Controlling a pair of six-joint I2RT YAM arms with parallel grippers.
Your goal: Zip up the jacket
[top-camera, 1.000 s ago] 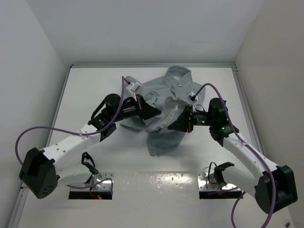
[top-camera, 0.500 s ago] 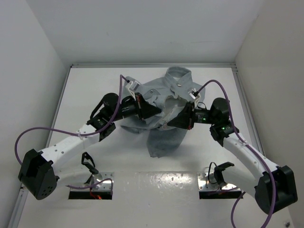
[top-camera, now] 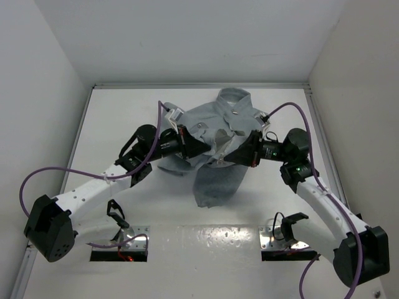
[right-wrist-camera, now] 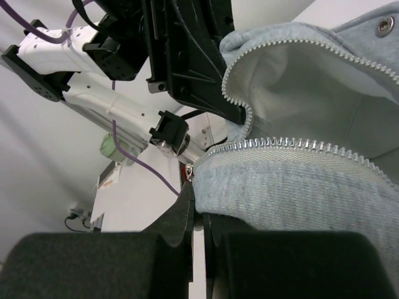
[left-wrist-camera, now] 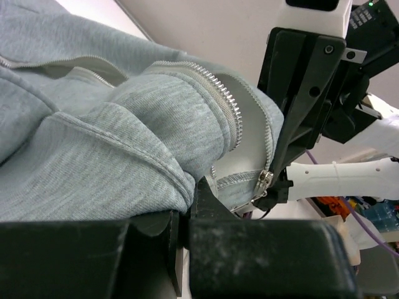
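Jacket (top-camera: 215, 180) zipper edges clamped in left jaws, right jaws.

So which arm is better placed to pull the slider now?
Right, probably: the right gripper pinches at the slider, while the left gripper clamps the jacket beside the zipper teeth.

The white counter (top-camera: 118, 118) carries the grey jacket (top-camera: 215, 184), bunched at its centre, collar toward the far edge. Two metal plates (top-camera: 138, 232) sit at the near edge.
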